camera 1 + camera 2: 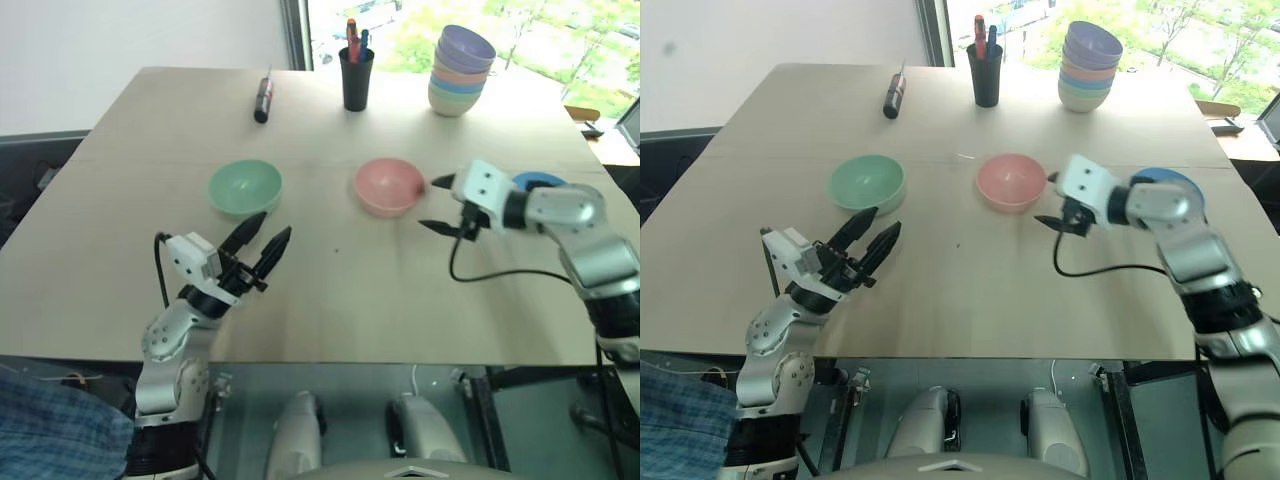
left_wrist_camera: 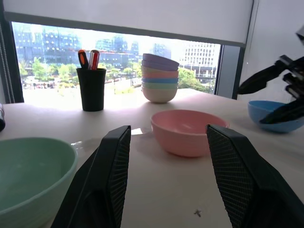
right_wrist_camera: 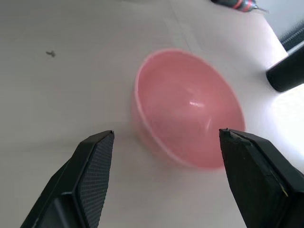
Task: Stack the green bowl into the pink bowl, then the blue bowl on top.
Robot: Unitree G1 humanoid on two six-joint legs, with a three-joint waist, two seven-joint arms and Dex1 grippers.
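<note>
The green bowl sits empty at mid-table on the left. To its right, apart from it, stands the pink bowl, also empty. The blue bowl lies at the right, mostly hidden behind my right arm. My left gripper hangs open just in front of the green bowl, fingers pointing past its right side, holding nothing. My right gripper is open right beside the pink bowl's right side, with nothing between its fingers; the pink bowl lies just ahead of them.
A tall stack of coloured bowls stands at the back right. A black cup with pens is at the back centre and a dark screwdriver lies at the back left. The table's front edge runs below my arms.
</note>
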